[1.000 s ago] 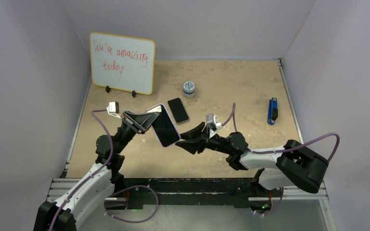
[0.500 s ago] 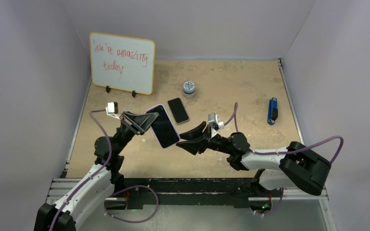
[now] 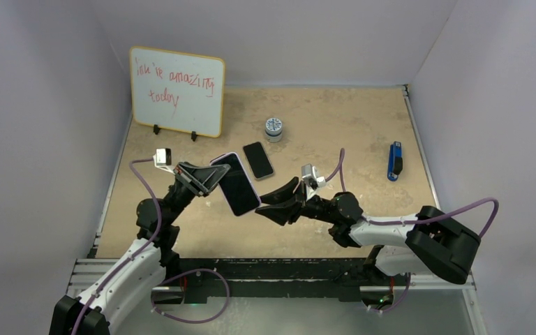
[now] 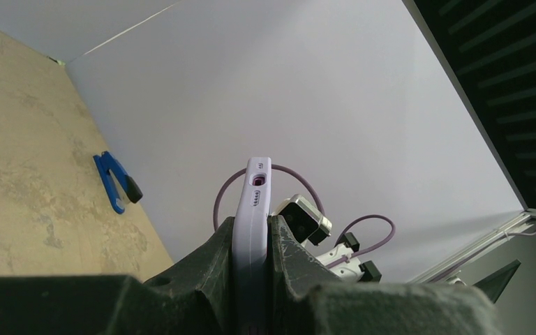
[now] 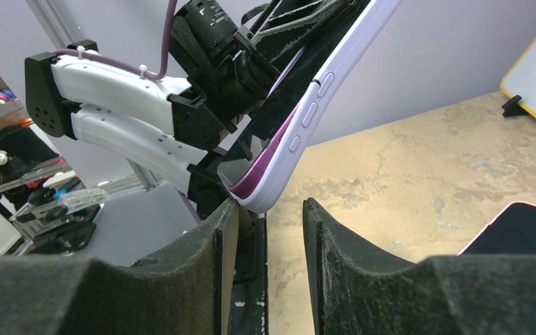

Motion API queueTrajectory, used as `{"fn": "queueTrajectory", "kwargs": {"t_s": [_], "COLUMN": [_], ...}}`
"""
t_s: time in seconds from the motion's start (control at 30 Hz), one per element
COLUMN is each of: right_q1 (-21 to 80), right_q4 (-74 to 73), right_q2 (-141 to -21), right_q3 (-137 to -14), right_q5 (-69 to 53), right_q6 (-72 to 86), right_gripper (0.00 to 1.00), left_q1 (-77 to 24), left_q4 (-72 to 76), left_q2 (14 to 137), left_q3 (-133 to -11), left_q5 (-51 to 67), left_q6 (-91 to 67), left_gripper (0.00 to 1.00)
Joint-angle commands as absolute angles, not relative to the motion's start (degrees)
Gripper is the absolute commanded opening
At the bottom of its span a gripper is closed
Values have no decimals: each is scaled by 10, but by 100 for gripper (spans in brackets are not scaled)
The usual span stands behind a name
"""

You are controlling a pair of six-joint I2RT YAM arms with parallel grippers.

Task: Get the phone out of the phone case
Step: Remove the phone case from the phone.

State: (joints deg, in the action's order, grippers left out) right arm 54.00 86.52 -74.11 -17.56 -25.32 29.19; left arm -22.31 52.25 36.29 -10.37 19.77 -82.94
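**Item 1. Left gripper** [image 3: 208, 176]: closed tight on the phone case [image 4: 252, 209], one finger on each flat face. It holds the case up in the air above the table [image 3: 335, 125].

**Item 2. Phone case:** lilac, with side buttons and a bottom port showing. It is tilted, its free end pointing towards the right arm. The phone [image 3: 237, 185], dark screen upward, sits partly inside it, with its corner near the right gripper lifted out.

**Item 3. Right gripper** [image 3: 262, 204]: part open and holding nothing. In the right wrist view the lower corner of the case hangs just at the mouth of the gap between the two padded fingers [image 5: 202, 279]. Whether it touches the nearer finger cannot be told.

**Item 4. Second phone** [image 3: 258, 160]: black, lying flat on the table just behind the raised one.

**Item 5. Small round tin** [image 3: 273, 128]: upright, behind the second phone.

**Item 6. Blue tool** [image 3: 394, 161]: black-tipped, lying near the right edge of the table, well apart from the rest.

**Item 7. Whiteboard** [image 3: 176, 91]: on two black feet at the back left corner, bearing red handwriting.
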Motion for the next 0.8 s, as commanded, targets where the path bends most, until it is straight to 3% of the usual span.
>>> {"fn": "queueTrajectory", "kwargs": {"t_s": [0.0,0.4,0.77], "right_q1": [543,541,520], "right_q4": [977,973,948], "right_q2": [-742,-753,-768], "right_q3": [-196,-206,-203], "right_q5": [-263,-261,-230], "right_q6": [300,308,311], "right_gripper": [41,40,26], "left_q1": [-227,-229,-231], "left_q4": [575,574,599], "left_q2": [349,360,363], "left_q3": [-116,-116,-105], "left_q5": [201,209,214], "left_q6": [-841,-838,-865], "left_gripper": [0,0,0]}}
